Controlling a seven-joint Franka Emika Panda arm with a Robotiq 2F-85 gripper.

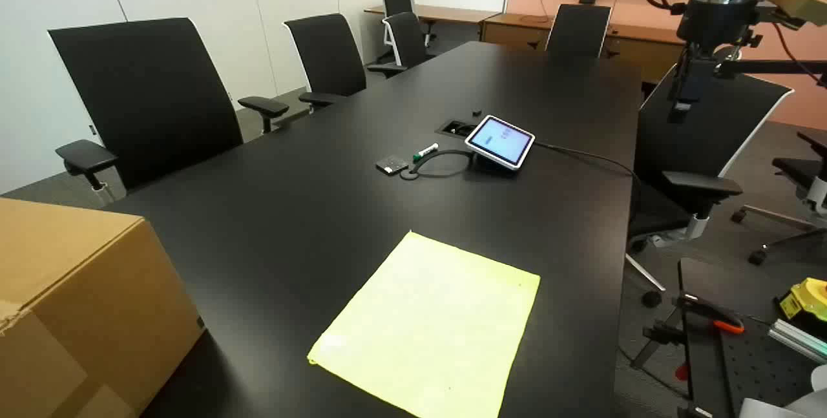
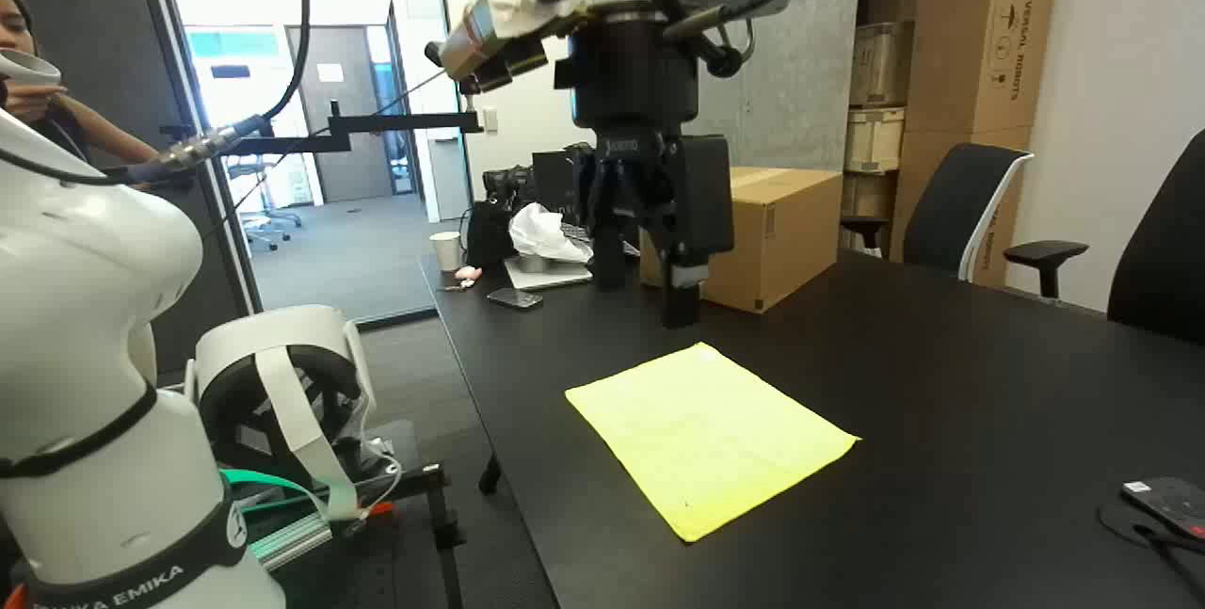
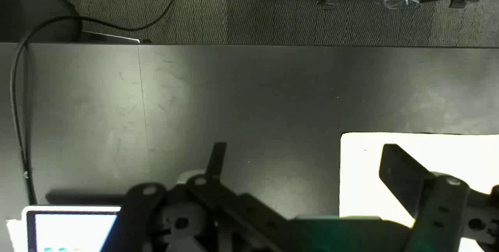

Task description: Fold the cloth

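Observation:
The pale-yellow cloth (image 1: 433,327) lies flat and spread out on the black table in both exterior views; it also shows there as a yellow sheet (image 2: 711,440). In the wrist view the cloth (image 3: 362,174) looks white, with one corner at the lower right. Its rest is cut off by the frame and partly covered by a finger. My gripper (image 3: 304,147) is open and empty, its fingers wide apart. It hangs well above the table in an exterior view (image 2: 647,296) and at the upper right in an exterior view (image 1: 680,111). It does not touch the cloth.
A cardboard box (image 1: 84,314) stands at the table's end. A tablet (image 1: 501,141) on a stand, a marker (image 1: 426,151), a small black device (image 1: 391,165) and cables lie farther along. Chairs (image 1: 148,101) line the table. A phone (image 2: 515,298) and a cup (image 2: 446,251) are near the box.

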